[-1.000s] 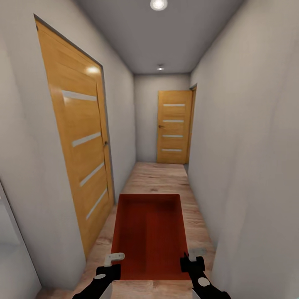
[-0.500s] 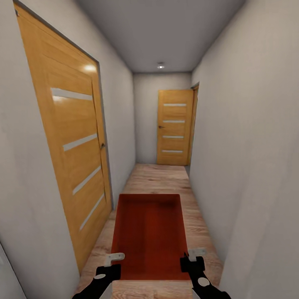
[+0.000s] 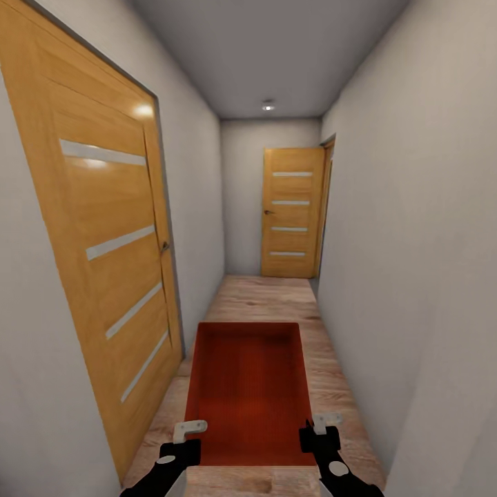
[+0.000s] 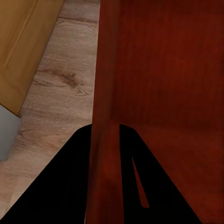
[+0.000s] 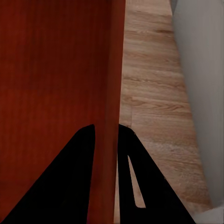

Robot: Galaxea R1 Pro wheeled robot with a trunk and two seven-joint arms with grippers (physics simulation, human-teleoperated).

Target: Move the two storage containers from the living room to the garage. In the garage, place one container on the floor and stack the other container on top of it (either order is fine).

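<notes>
The corridor walls (image 3: 428, 228) are taking up both sides of the head view, pale and bare, closing in a narrow passage under a grey ceiling (image 3: 276, 48) with a small round light (image 3: 268, 106) glowing at the far end. On the left a big wood-panelled door (image 3: 96, 228) with pale horizontal strips is sitting shut in its frame, and a second door (image 3: 290, 212) of the same make is standing at the far end of the passage. A light wood-plank floor (image 3: 266, 300) is running between the walls toward that far door. Out in front of the robot, an orange-red storage container (image 3: 248, 390) is being carried open side up, its long axis pointing down the corridor, above the planks and roughly centred between the walls. The left gripper (image 3: 181, 442) is grasping the container's left wall near the close end; in the left wrist view the gripper (image 4: 105, 140) is showing one black finger (image 4: 60, 186) on the outside of the wall and the other inside it, the red wall (image 4: 103, 93) running straight between them. The right gripper (image 3: 319, 433) is grasping the opposite wall the same way; in the right wrist view the gripper (image 5: 106, 135) is straddling the red wall (image 5: 114, 70), with the planks (image 5: 154, 93) passing beside it.
</notes>
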